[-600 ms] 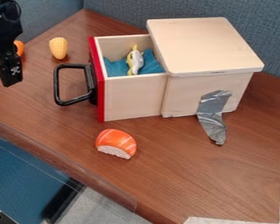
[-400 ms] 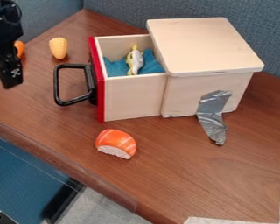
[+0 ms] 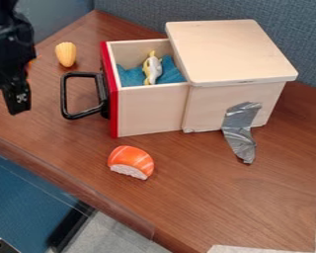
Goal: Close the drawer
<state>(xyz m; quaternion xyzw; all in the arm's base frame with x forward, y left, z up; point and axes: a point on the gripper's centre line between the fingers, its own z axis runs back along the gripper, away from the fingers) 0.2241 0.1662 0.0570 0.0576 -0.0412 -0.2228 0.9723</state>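
Nearest us on the tabletop [image 3: 207,202] lies an orange-and-white sushi piece [image 3: 130,161], in front of the drawer [image 3: 150,111]. Farther back at the left, the black arm [image 3: 6,37] comes in from the upper left corner, and its gripper [image 3: 18,105] hangs downward with a slight tilt, its tip toward the drawer side. We cannot tell how far its jaws stand apart, or whether they hold anything; we see them apart from the black handle [image 3: 64,96].

Against the earlier frames, the gripper is lower and a little closer to the handle, and the arm now covers most of an orange thing [image 3: 32,63] behind it. The drawer keeps its place.

That drawer stands pulled out to the left of its wooden box [image 3: 230,52], with its red front [image 3: 112,104] facing the gripper. Inside we see blue cloth [image 3: 130,77] and a white-and-yellow toy [image 3: 152,70]. Silver tape [image 3: 240,128] runs down the box's near side onto the tabletop. Yellow corn [image 3: 66,54] lies beyond the handle.
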